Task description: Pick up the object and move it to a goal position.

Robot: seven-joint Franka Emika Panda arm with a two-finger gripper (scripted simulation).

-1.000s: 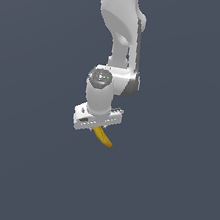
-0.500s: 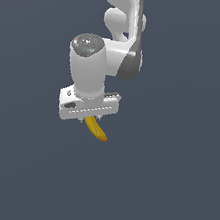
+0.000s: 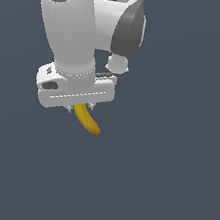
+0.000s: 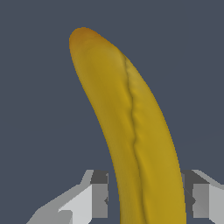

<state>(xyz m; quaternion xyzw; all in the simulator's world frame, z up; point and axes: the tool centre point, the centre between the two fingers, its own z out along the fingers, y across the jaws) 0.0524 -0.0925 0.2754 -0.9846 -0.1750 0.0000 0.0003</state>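
The yellow banana [image 3: 86,119] hangs from under my white gripper [image 3: 83,107], its orange-brown end pointing down toward the exterior view's right. The gripper is shut on the banana's upper part, which the hand hides along with the stem tip. In the wrist view the banana [image 4: 131,127] fills the middle, and a grey finger [image 4: 99,194] stands on each side of it. The banana is held well above the dark floor.
The white arm [image 3: 69,29] with its dark grey joint [image 3: 130,26] fills the upper part of the exterior view. Around it there is only plain dark blue-grey ground [image 3: 169,193].
The arm has risen and come much closer to the exterior camera, shifting toward that view's left, with the banana still in the gripper.
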